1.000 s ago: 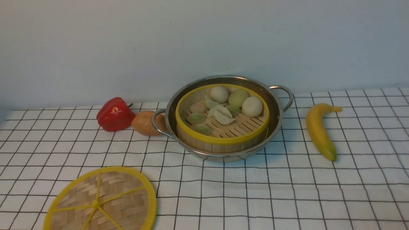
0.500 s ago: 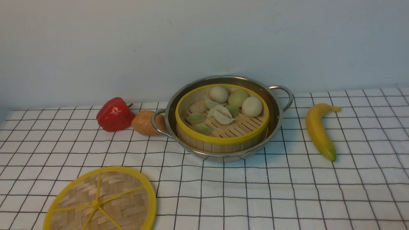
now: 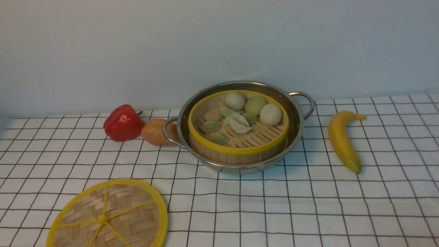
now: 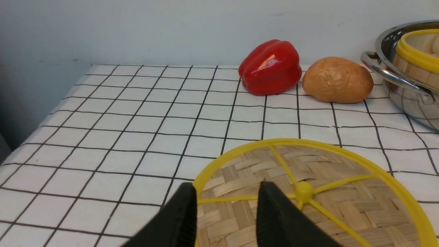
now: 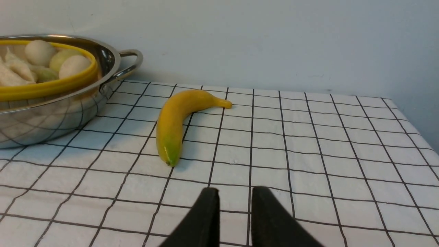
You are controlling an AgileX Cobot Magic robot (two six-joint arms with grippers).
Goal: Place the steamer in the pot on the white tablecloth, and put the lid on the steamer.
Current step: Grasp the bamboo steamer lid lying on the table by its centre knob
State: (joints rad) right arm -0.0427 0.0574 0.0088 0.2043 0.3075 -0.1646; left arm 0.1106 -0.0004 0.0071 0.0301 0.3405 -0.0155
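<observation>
The steamer [image 3: 236,151], a bamboo basket with yellow rims and dumplings and buns inside, sits in the steel pot [image 3: 295,115] at the back middle of the white tablecloth [image 3: 274,206]. At the front left the woven lid [image 3: 113,216] lies flat on the cloth. Neither gripper shows in the front view. In the left wrist view my left gripper [image 4: 228,188] is part open, well above the table and short of the lid. My right gripper [image 5: 235,190] is open, its narrow gap empty, over bare cloth short of the banana.
A red pepper [image 3: 123,122] and a brown bun [image 3: 154,131] lie against the pot's left handle. A banana [image 3: 341,139] lies right of the pot. A wall stands close behind. The cloth's left edge [image 4: 41,120] and right edge [image 5: 411,120] drop off.
</observation>
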